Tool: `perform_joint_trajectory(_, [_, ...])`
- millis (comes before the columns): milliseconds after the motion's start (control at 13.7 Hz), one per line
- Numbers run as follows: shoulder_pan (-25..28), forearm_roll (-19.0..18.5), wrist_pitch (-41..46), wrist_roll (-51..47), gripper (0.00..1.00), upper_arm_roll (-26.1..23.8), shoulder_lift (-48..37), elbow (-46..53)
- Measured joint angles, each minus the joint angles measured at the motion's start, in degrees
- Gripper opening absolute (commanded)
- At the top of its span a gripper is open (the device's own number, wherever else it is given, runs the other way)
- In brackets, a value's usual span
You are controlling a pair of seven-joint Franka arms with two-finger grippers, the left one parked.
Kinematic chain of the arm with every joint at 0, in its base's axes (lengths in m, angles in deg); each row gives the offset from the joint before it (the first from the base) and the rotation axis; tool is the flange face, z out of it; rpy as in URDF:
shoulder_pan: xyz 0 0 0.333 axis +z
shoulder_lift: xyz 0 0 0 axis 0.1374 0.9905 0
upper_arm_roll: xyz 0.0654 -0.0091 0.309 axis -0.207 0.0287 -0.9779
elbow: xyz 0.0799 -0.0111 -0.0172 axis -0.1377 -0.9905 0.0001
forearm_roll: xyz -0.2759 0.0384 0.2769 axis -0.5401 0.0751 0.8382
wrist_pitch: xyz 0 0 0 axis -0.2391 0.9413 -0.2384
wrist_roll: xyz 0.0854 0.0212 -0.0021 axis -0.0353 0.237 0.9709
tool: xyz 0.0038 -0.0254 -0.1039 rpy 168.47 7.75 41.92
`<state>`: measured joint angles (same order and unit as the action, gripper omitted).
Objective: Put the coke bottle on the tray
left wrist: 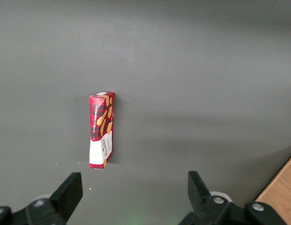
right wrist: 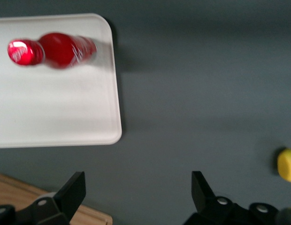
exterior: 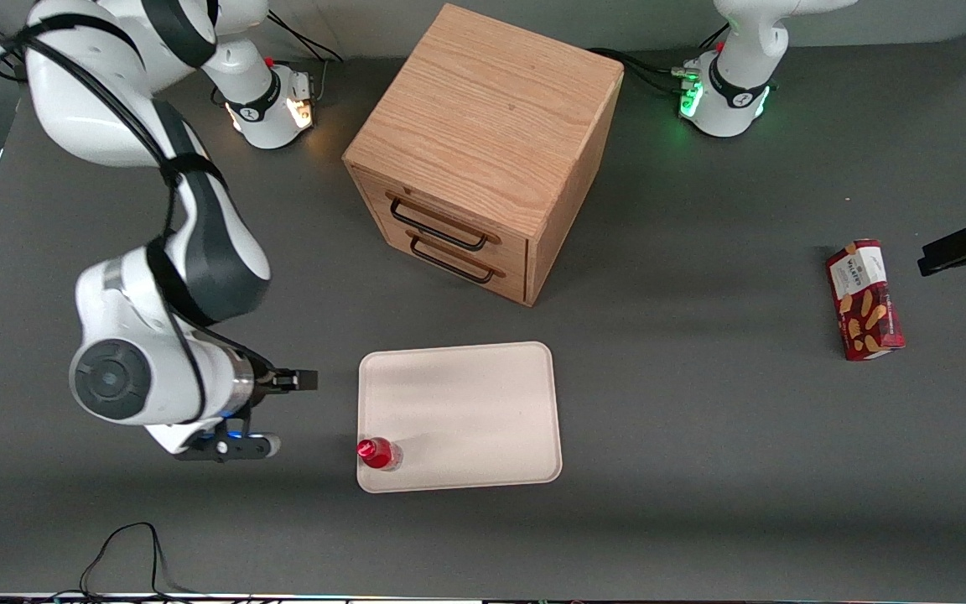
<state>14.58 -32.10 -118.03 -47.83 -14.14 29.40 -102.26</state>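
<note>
The coke bottle [exterior: 379, 453] [right wrist: 51, 50], small and red with a red cap, stands upright on the cream-white tray [exterior: 466, 411] [right wrist: 56, 108], in the tray's corner nearest the front camera and toward the working arm. My gripper [exterior: 282, 411] [right wrist: 138, 187] hovers above the bare table beside that end of the tray, apart from the bottle. Its fingers [right wrist: 72, 192] are spread wide and hold nothing.
A wooden two-drawer cabinet [exterior: 483, 151] [right wrist: 47, 206] stands farther from the front camera than the tray. A red snack box [exterior: 864, 299] [left wrist: 102, 130] lies toward the parked arm's end of the table. A yellow object [right wrist: 287, 164] shows on the table in the right wrist view.
</note>
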Motion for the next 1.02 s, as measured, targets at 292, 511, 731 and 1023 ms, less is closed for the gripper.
perform_joint_trajectory(292, [0.9, 5.99, -0.34, 8.39, 1.0, 10.5, -16.34, -18.29])
perform_joint_trajectory(511, [4.19, 6.55, -1.44, 11.54, 1.0, 18.16, -27.96, -30.55])
perform_joint_trajectory(731, [6.28, 6.56, -1.61, 11.58, 1.0, 20.67, -37.03, -38.28])
perform_joint_trajectory(1023, [10.7, 6.56, -1.44, 11.78, 1.0, 25.56, -41.74, -41.39])
